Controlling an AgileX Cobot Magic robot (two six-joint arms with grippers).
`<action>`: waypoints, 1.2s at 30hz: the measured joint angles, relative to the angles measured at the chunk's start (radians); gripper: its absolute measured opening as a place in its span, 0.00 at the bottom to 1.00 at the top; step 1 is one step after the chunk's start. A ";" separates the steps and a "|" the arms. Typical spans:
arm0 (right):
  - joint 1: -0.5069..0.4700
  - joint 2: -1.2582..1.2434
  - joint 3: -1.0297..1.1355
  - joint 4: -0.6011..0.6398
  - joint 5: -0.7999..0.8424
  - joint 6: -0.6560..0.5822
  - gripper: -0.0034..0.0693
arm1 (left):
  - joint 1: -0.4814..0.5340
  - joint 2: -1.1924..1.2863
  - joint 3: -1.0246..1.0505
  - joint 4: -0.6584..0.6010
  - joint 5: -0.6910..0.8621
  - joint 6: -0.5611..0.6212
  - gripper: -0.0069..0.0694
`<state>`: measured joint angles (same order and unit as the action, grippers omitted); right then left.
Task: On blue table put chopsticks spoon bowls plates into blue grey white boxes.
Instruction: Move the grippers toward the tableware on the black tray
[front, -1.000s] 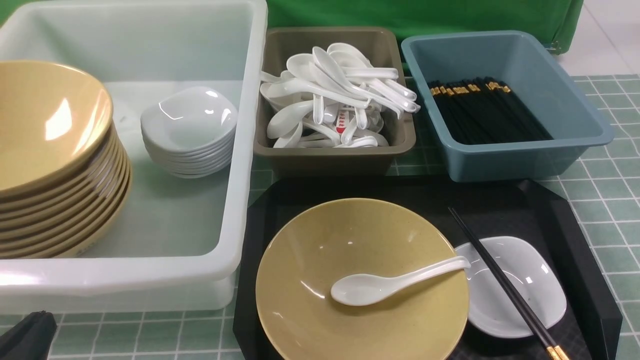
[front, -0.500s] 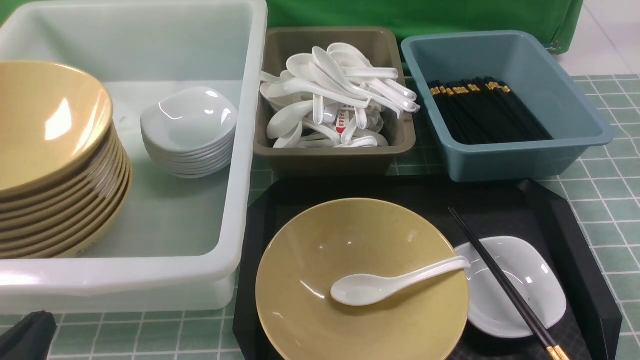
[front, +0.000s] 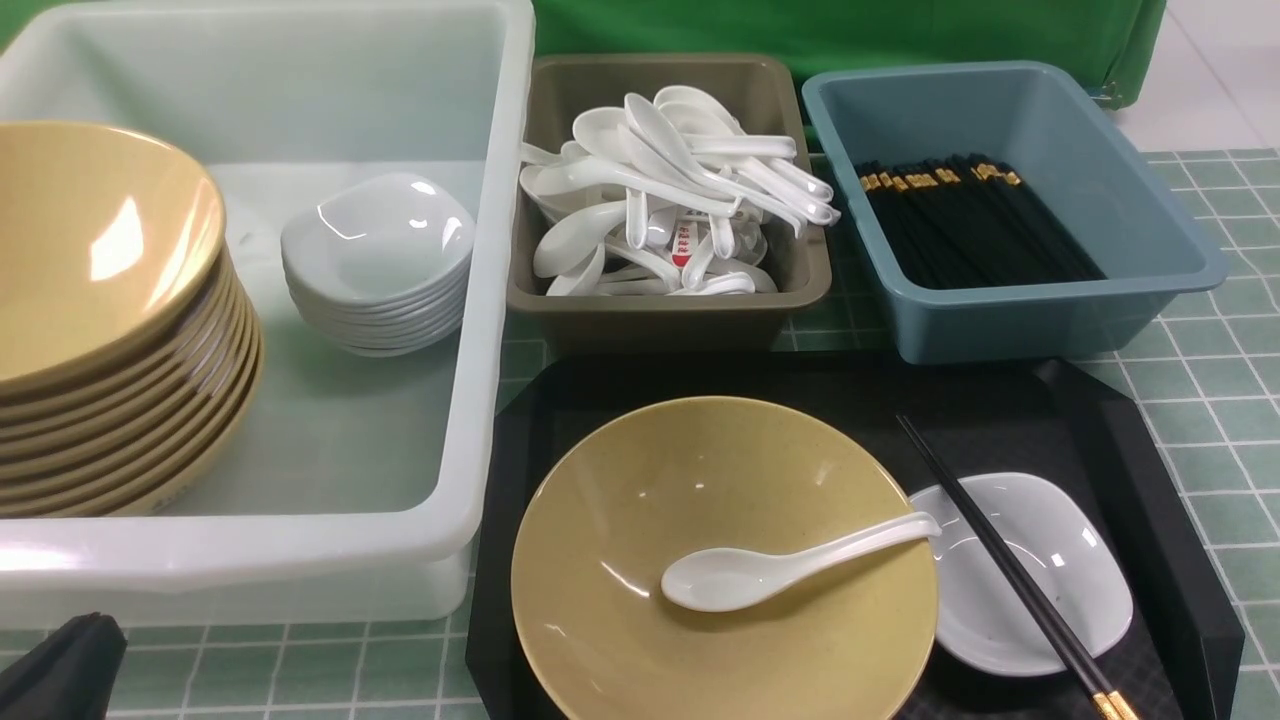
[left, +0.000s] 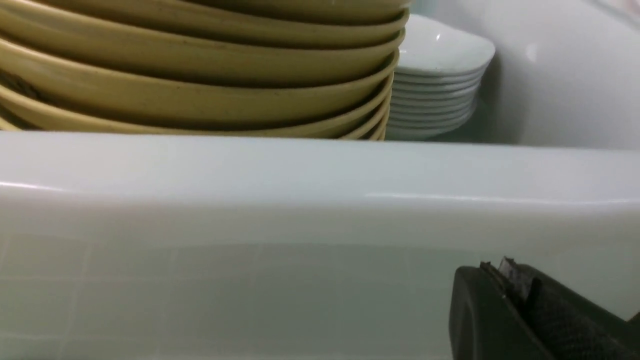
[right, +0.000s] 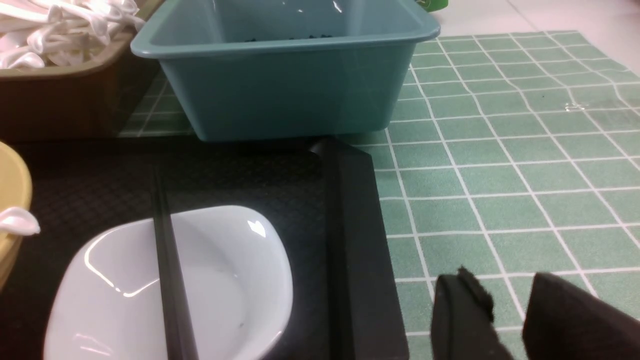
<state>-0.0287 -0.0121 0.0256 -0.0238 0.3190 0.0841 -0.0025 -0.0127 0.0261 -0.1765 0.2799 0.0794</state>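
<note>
- The counter (front: 1220, 400), under a green checked cloth, carried everything.
- The white box (front: 480, 300) filled the 9 to 11 o'clock part and held a stack of bowls (front: 100, 250) and a stack of plates (front: 375, 240).
- The black tray (front: 1130, 420) sat at 6 o'clock, nearest the robot.
- The blue box (front: 1010, 320) stood at 1 o'clock with a bundle of chopsticks (front: 970, 225) inside.
- The grey box (front: 660, 320) stood at 12 o'clock, heaped with a pile of spoons (front: 680, 190).
- The bowl (front: 640, 500) sat on the tray, unsorted.
- The plate (front: 1070, 560) sat on the tray at the bowl's 3 o'clock, just beside it.
- The chopsticks (front: 1010, 570) lay across the plate, tips toward 11 o'clock.
- The spoon (front: 780, 565) lay in the bowl, handle pointing to 2 o'clock over the rim.
- The left hand (front: 65, 665), fingers pressed together and holding nothing, showed at 7 o'clock outside the white box's near wall. It had risen slightly in the last half second, the only change. That probably marked the start of a reach, with no item yet sorted.
- The right hand (right: 505, 295), partly spread and empty, hung over bare cloth at the tray's 3 o'clock, clear of the plate.
</note>
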 joint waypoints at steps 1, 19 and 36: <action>0.000 0.000 0.000 0.000 0.000 0.000 0.37 | 0.000 0.000 0.000 -0.018 -0.009 0.000 0.08; 0.000 0.000 0.002 0.428 -0.003 0.687 0.37 | 0.000 0.000 0.000 -0.979 -0.240 -0.179 0.08; 0.000 0.000 0.002 0.437 0.002 0.355 0.35 | 0.000 0.000 0.000 -0.991 -0.280 -0.052 0.08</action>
<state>-0.0287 -0.0121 0.0274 0.4132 0.3211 0.4389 -0.0025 -0.0127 0.0261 -1.1675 0.0000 0.0270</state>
